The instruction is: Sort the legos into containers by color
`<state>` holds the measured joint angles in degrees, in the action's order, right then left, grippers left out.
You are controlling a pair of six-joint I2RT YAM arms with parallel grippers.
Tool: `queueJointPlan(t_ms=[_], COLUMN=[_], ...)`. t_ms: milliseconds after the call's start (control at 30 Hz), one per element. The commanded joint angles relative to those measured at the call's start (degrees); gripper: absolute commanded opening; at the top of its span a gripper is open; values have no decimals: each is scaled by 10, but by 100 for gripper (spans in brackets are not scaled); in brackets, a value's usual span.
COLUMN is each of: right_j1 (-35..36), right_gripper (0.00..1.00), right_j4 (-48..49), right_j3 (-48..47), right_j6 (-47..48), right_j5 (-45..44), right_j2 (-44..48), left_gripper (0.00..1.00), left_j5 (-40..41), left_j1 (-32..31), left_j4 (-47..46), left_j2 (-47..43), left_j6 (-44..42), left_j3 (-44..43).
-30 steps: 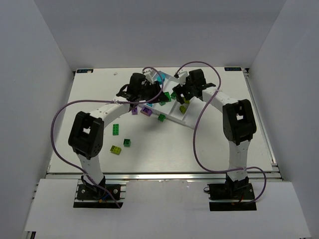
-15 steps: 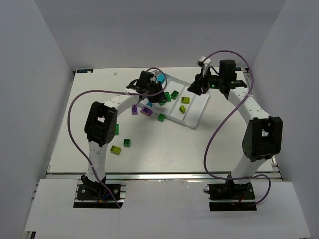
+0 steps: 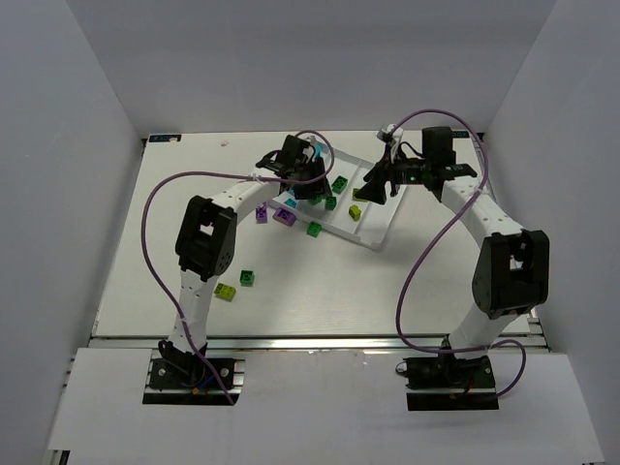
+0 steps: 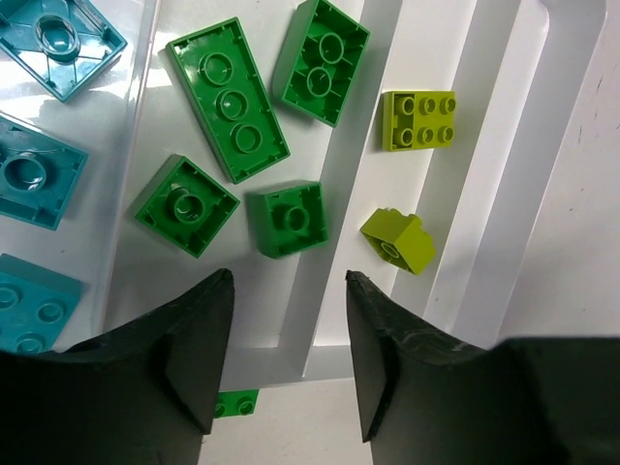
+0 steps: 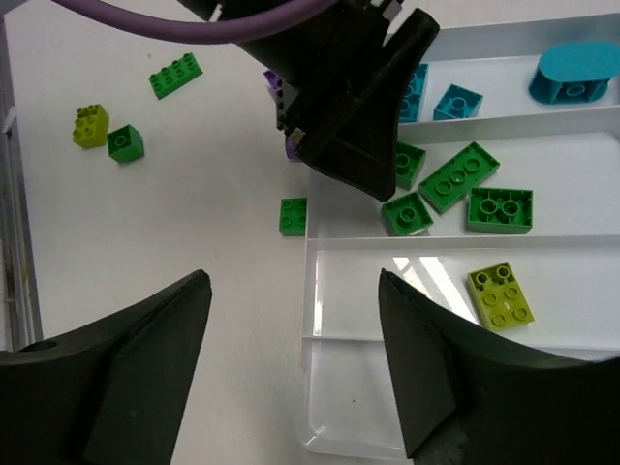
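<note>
The white tray (image 3: 383, 218) lies slanted at the table's middle back. In the left wrist view its compartments (image 4: 484, 194) hold cyan bricks (image 4: 34, 174), several green bricks (image 4: 228, 97) and two yellow-green bricks (image 4: 418, 120). My left gripper (image 3: 308, 179) (image 4: 289, 291) is open and empty over the tray's near-left end. My right gripper (image 3: 373, 189) (image 5: 295, 291) is open and empty above the tray's edge (image 5: 387, 407). Its view shows green bricks (image 5: 455, 179), cyan bricks (image 5: 455, 102) and a yellow-green brick (image 5: 501, 295) in the tray.
Loose bricks lie on the table left of the tray: two purple (image 3: 262, 215) (image 3: 285, 216), a green one (image 3: 314, 229) (image 5: 294, 216) by the tray's corner, a green (image 3: 248, 278) and a yellow-green (image 3: 226, 291) nearer the front. The left arm's elbow (image 3: 203, 237) stands over that area.
My left gripper came down over the tray's near-left end. My right gripper swung out past the tray's far right, then back over the tray.
</note>
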<state>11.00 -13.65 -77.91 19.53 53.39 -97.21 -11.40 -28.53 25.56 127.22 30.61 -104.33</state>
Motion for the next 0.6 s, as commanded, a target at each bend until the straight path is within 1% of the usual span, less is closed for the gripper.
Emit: queueJointPlan(t_ms=[0, 100, 200, 233, 267, 300, 333, 367, 400, 433, 467, 500, 533, 567], right_j1=[1, 1, 7, 10, 19, 20, 20, 22, 24, 27, 42, 52, 68, 75], right_gripper=[78, 82, 89, 90, 89, 89, 89, 89, 89, 89, 89, 84, 82, 78], right_j4=[6, 8, -1, -1, 8, 41, 57, 64, 60, 11, -34, -93, -218, -273], right_j3=[6, 10, 23, 33, 48, 67, 113, 131, 143, 138, 124, 104, 81, 36], right_j6=[18, 32, 81, 123, 141, 162, 221, 253, 289, 332, 436, 504, 570, 683], right_j5=[37, 53, 67, 65, 58, 65, 85, 110, 120, 124, 119, 115, 108, 95], right_j2=[34, 47, 69, 77, 97, 106, 116, 128, 130, 129, 115, 104, 89, 57], left_gripper=[60, 62, 61, 60, 56, 52, 48, 36, 30, 26, 21, 14, 12, 12], left_j5=[11, 10, 20, 25, 37, 44, 51, 60, 65, 72, 92, 102, 106, 130], left_j1=[-1, -2, -3, -2, -2, -2, -1, -1, -1, -2, -1, -1, -1, 1], left_j4=[3, 3, 0, -1, -2, -8, -10, -13, -17, -17, -17, -11, -10, -9], left_j2=[-27, -36, -64, -77, -105, -122, -138, -175, -195, -216, -236, -279, -301, -324], left_j6=[-8, -7, -11, -11, -12, -13, -14, -16, -16, -16, -15, -11, -8, -2], left_j3=[-7, -4, 8, 14, 34, 47, 60, 90, 108, 127, 146, 187, 209, 232])
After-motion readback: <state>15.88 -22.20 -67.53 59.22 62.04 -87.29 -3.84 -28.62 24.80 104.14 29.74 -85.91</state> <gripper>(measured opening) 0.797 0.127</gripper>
